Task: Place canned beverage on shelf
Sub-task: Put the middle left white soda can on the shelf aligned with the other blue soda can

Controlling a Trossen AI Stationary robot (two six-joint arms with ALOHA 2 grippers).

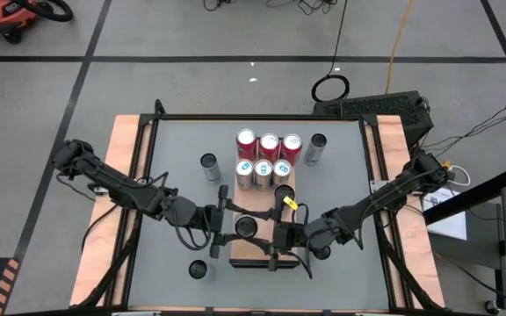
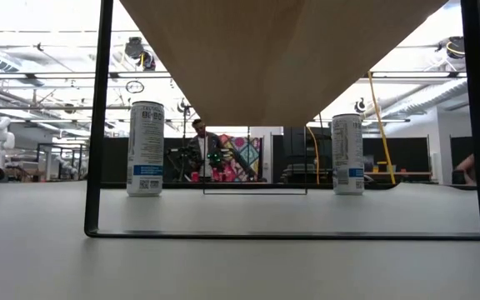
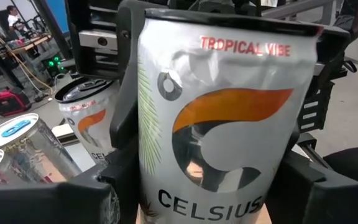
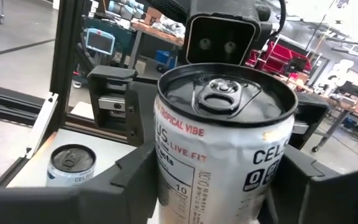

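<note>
Over the near end of the shelf (image 1: 255,250), both grippers clasp one dented Celsius can (image 3: 222,118) reading "TROPICAL VIBE": left gripper (image 1: 233,226), right gripper (image 1: 275,235); smaller print looks illegible.

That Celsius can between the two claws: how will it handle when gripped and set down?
The Celsius can looks thin-walled: its side shows dents, so a hard squeeze would likely crumple it further. The glossy printed skin may slip between the fingers. Tall and narrow with the tab unopened, it is probably full, and may tip if released tilted on the shelf.
</note>
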